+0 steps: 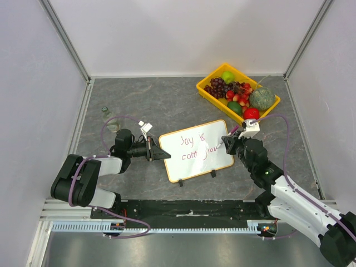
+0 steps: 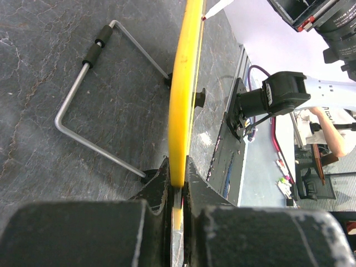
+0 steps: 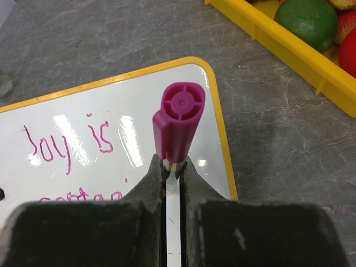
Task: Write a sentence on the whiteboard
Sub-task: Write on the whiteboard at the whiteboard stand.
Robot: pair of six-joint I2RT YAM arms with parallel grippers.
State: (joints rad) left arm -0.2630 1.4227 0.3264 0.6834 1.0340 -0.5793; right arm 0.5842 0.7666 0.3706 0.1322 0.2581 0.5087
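The whiteboard (image 1: 192, 161) stands tilted on the table's middle, white with a yellow frame. On it the sentence (image 1: 194, 146) runs in pinkish-red in two lines, "Joy is" above a second word. My left gripper (image 1: 159, 153) is shut on the board's left edge, seen edge-on as a yellow strip (image 2: 186, 83) between the jaws of the left gripper (image 2: 178, 178). My right gripper (image 1: 228, 142) is shut on a marker whose magenta cap end (image 3: 178, 119) sticks out over the whiteboard (image 3: 139, 105), beside the sentence (image 3: 67, 146). The marker's tip shows beyond the right gripper.
A yellow fruit tray (image 1: 210, 98) holding grapes, a lime and other fruit sits at the back right, its rim (image 3: 289, 50) close to the board's corner. A small glass bottle (image 1: 108, 118) stands at the left. The board's wire stand (image 2: 83, 111) rests behind it.
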